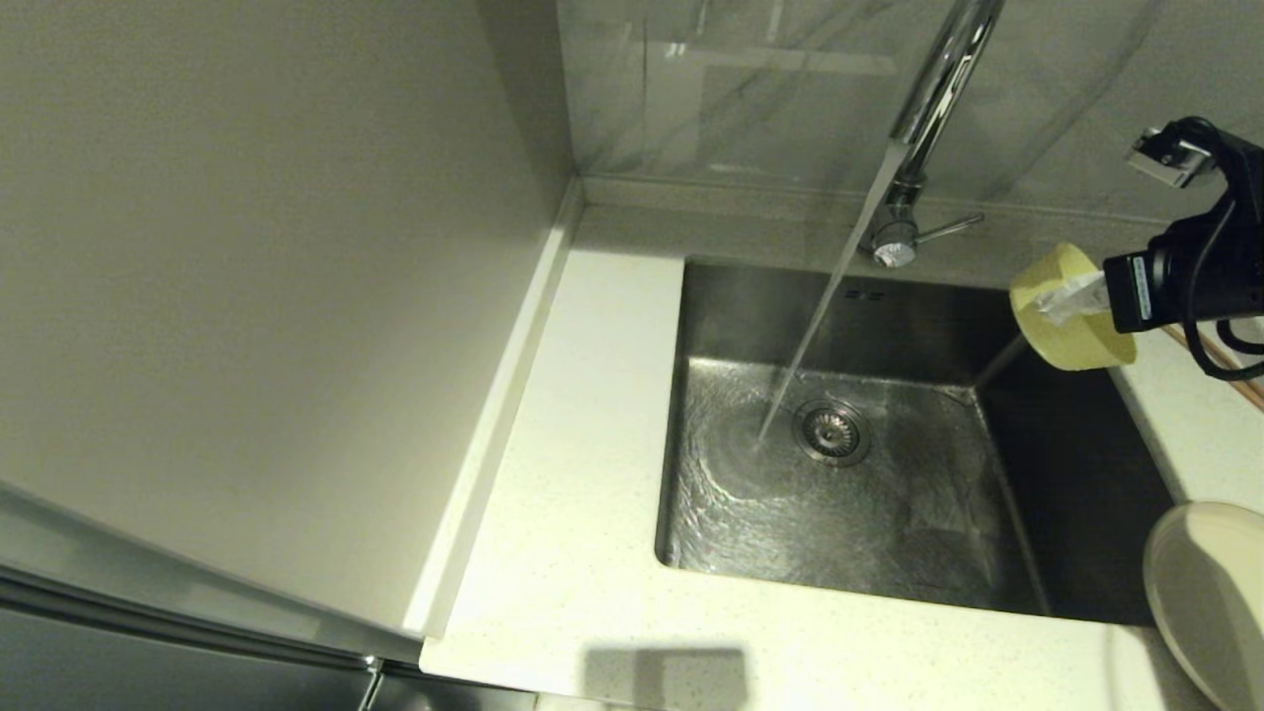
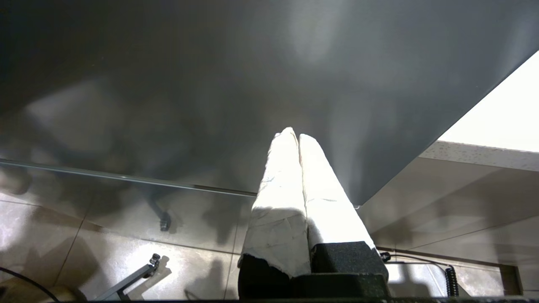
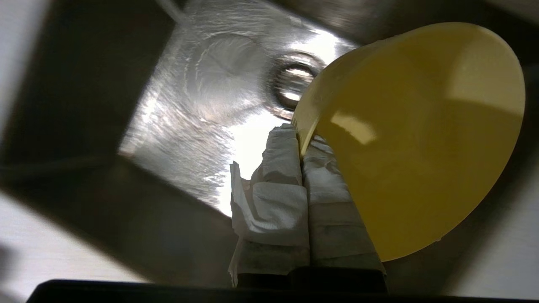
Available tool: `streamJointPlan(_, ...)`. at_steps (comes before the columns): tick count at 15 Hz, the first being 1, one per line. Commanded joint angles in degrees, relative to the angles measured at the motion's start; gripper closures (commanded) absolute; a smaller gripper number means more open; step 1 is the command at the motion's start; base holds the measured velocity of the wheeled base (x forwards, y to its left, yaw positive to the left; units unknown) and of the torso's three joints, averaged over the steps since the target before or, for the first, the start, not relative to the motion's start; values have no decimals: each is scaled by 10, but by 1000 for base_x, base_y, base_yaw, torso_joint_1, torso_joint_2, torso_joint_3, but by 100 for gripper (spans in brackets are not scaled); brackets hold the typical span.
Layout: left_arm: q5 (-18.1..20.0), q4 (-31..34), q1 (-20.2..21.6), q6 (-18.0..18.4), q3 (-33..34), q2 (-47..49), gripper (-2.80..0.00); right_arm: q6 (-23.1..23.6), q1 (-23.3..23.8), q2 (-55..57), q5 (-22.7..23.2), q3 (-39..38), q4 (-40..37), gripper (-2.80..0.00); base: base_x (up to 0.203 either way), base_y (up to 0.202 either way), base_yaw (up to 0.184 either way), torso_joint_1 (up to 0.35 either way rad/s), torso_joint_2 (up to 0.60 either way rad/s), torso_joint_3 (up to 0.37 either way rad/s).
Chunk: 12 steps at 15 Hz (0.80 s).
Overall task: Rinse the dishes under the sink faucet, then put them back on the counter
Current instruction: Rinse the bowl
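My right gripper (image 1: 1062, 299) is shut on the rim of the pale-yellow bowl (image 1: 1066, 311), holding it tilted over the sink's back right corner, apart from the water stream. In the right wrist view the bowl (image 3: 421, 143) fills the space beside the wrapped fingers (image 3: 282, 168), and my right gripper (image 3: 300, 136) pinches its rim. The chrome faucet (image 1: 928, 109) runs water into the steel sink (image 1: 889, 513) near the drain (image 1: 832, 432). The cream plate (image 1: 1210, 592) lies on the counter (image 1: 583, 474) at the right. A chopstick end (image 1: 1220, 370) shows behind the right arm. My left gripper (image 2: 293, 135) is shut and empty, parked low beside a dark panel.
A beige wall panel (image 1: 247, 296) stands along the left side of the counter. The faucet's lever rod (image 1: 948, 229) sticks out to the right of its base. Water swirls over the sink floor.
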<state>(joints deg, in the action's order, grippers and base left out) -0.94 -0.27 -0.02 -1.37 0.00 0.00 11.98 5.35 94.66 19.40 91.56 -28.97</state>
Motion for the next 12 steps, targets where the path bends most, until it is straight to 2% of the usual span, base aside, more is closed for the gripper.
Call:
streamJointPlan(1, 0, 0, 0, 0, 0, -1, 0, -120, -46, -16, 16, -2, 9, 0, 0, 0, 0, 0, 0, 0)
streamJointPlan(3, 0, 0, 0, 0, 0, -1, 0, -225, -80, -17, 19, 0, 46, 0, 0, 0, 0, 0, 0, 0)
streamJointPlan(5, 0, 0, 0, 0, 0, -1, 0, -310, -98, -15, 17, 11, 86, 0, 0, 0, 0, 0, 0, 0)
streamJointPlan(9, 0, 0, 0, 0, 0, -1, 0, -444, -101, -7, 11, 16, 146, 0, 0, 0, 0, 0, 0, 0)
streamJointPlan(12, 0, 0, 0, 0, 0, -1, 0, -523, -84, -4, -16, 11, 155, 0, 0, 0, 0, 0, 0, 0)
